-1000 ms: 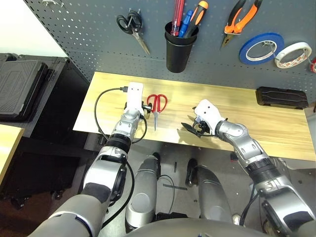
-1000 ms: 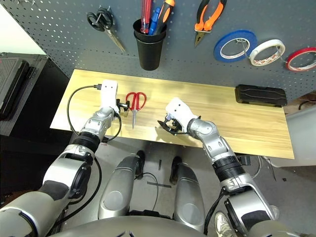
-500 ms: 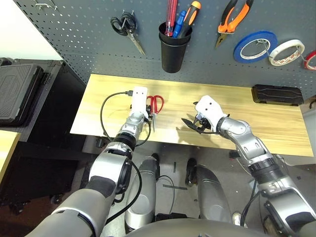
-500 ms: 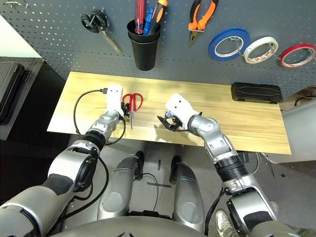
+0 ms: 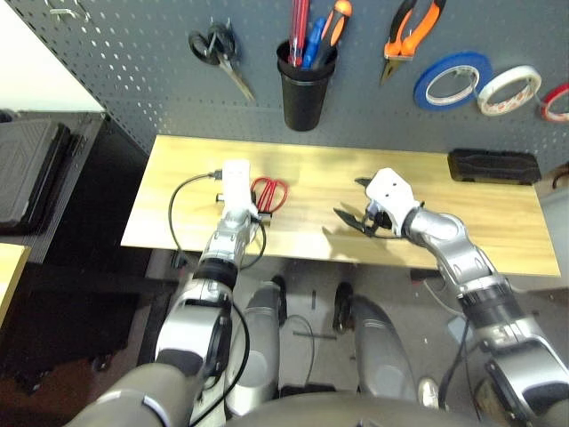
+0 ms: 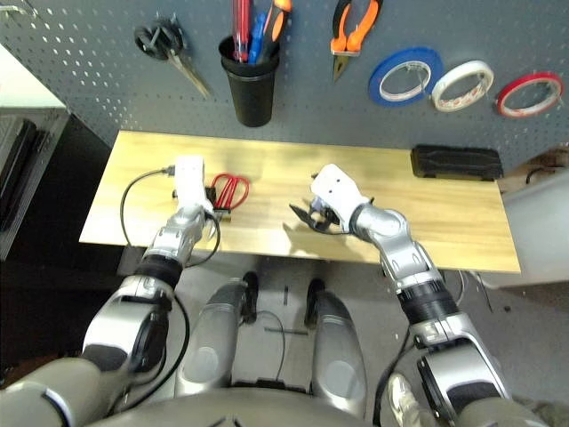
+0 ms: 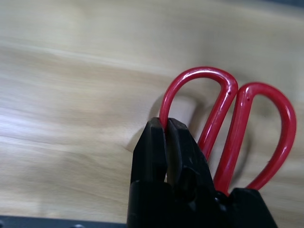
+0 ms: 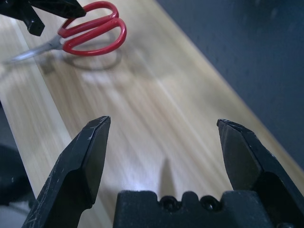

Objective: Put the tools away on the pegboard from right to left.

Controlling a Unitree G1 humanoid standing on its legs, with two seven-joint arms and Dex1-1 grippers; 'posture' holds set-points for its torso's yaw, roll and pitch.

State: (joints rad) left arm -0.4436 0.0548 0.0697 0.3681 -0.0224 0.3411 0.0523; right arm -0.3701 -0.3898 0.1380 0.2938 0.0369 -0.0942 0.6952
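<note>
One tool is left on the pale wooden table [image 5: 498, 222]: the red-handled scissors [image 7: 228, 126]. The left pincer [image 7: 167, 137], open a second ago, is now clamped on one handle loop. The right pincer [image 8: 164, 137] stays apart, empty. Hanging them on the dark grey perforated pegboard [image 5: 133, 62] comes next.

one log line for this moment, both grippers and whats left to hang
left gripper: shut on red-handled scissors | right gripper: open, holding nothing | scissors: over table, not yet on pegboard

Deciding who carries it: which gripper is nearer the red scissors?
Left. The left gripper is shut on the red scissors handle; the right gripper hangs open, well off to their right.
</note>
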